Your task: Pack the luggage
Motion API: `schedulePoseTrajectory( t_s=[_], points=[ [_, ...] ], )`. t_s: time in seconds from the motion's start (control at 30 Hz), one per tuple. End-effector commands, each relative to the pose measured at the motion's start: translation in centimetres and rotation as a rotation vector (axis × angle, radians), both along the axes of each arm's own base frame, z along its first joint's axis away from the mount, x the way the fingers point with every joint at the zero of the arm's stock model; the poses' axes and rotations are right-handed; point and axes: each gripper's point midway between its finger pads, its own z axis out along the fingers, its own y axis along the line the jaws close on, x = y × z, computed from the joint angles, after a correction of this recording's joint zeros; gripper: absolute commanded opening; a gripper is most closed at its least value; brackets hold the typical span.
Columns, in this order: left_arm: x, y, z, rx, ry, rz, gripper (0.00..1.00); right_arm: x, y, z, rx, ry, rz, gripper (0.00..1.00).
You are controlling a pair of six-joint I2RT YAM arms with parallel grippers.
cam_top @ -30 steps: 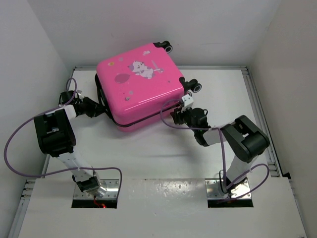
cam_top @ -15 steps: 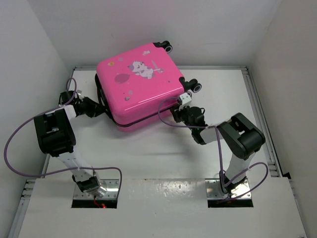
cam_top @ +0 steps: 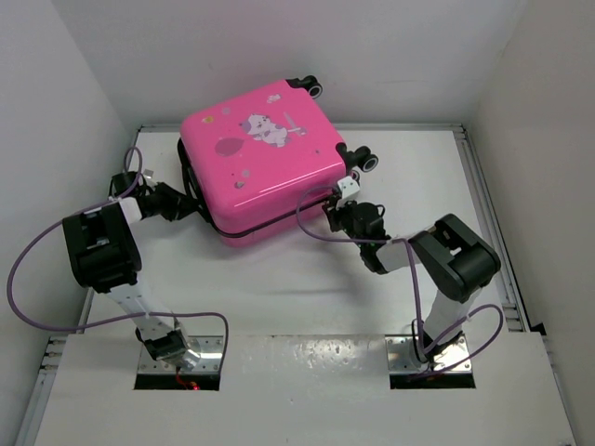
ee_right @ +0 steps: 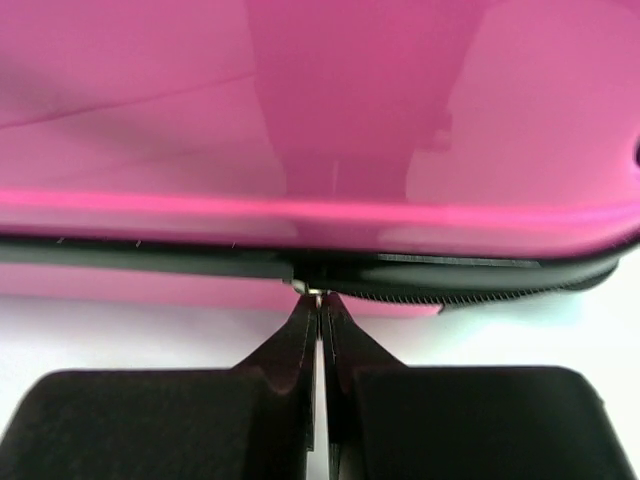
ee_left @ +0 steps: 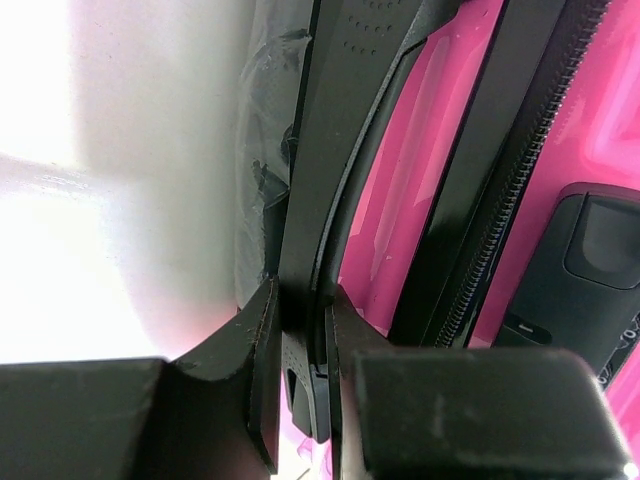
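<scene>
Our white table [cam_top: 279, 283] sits between white walls [cam_top: 390, 56]. Our left gripper [ee_left: 298, 305] clamps the luggage [cam_top: 263, 163] by its black handle [ee_left: 335, 120], and our right gripper [ee_right: 318, 300] is pinched shut at the zipper [ee_right: 460, 295].

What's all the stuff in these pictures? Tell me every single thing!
suitcase: one, bright pink with a white cartoon animal, closed, at the far part of the table.
wheels: two showing, black, on the suitcase's far-right edge.
zipper: one, black, along the suitcase's side seam.
zipper pull: one, tiny and silvery, on the zipper.
black handle: one, on the suitcase's left side.
table: one, white, under everything.
walls: white, around the table.
cables: two, purple, one looping off each arm.
left tool: one, black, shut on the black handle.
right tool: one, black, shut on the zipper pull.
</scene>
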Motion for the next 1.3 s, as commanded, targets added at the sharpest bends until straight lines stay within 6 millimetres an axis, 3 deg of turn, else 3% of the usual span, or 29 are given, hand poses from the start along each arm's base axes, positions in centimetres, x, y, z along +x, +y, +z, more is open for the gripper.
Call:
schedulePoseTrajectory(
  t_s=[0.0, 0.17, 0.37, 0.57, 0.73, 0.83, 0.87, 0.93, 1.0, 1.07, 1.1, 1.27],
  points=[
    [-4.3, 1.5, -5.7, 0.0, 0.269, 0.075, 0.0, 0.6, -1.1, 4.8, 0.042, -0.145, -0.059, 0.0],
    [-5.3, 2.9, -5.7, 0.034, 0.298, 0.061, 0.0, 0.9, -3.2, 4.6, 0.029, -0.128, -0.113, 0.0],
    [-5.2, 5.7, -5.4, 0.102, 0.296, 0.057, 0.0, 2.4, -5.5, 4.4, 0.028, -0.108, -0.189, 0.0],
    [-5.1, 9.7, -5.1, 0.199, 0.296, 0.034, 0.0, 4.7, -9.0, 4.6, 0.027, -0.094, -0.287, 0.0],
    [-4.4, 13.1, -4.8, 0.298, 0.298, 0.024, 0.0, 6.0, -10.4, 5.0, 0.03, -0.104, -0.326, 0.0],
    [-3.6, 15.6, -4.9, 0.336, 0.304, 0.052, 0.0, 6.8, -11.7, 5.0, 0.037, -0.101, -0.358, 0.0],
    [-2.6, 17.4, -4.1, 0.385, 0.283, 0.07, 0.0, 7.3, -12.4, 5.0, 0.042, -0.101, -0.372, 0.0],
    [-1.8, 18.6, -4.9, 0.41, 0.299, 0.068, 0.0, 7.8, -12.5, 5.4, 0.044, -0.112, -0.375, 0.0],
    [0.3, 20.5, -4.0, 0.469, 0.25, 0.059, 0.0, 8.6, -13.1, 5.6, 0.055, -0.116, -0.384, 0.0],
    [1.4, 20.5, -5.2, 0.466, 0.242, 0.015, 0.0, 9.5, -13.5, 6.2, 0.064, -0.134, -0.387, 0.0],
    [3.0, 20.3, -4.4, 0.46, 0.18, -0.015, 0.0, 9.8, -13.5, 6.1, 0.065, -0.132, -0.381, 0.0],
    [6.0, 20.1, -5.1, 0.527, 0.13, -0.127, 0.0, 12.2, -14.3, 6.2, 0.073, -0.152, -0.376, 0.0]
  ],
)
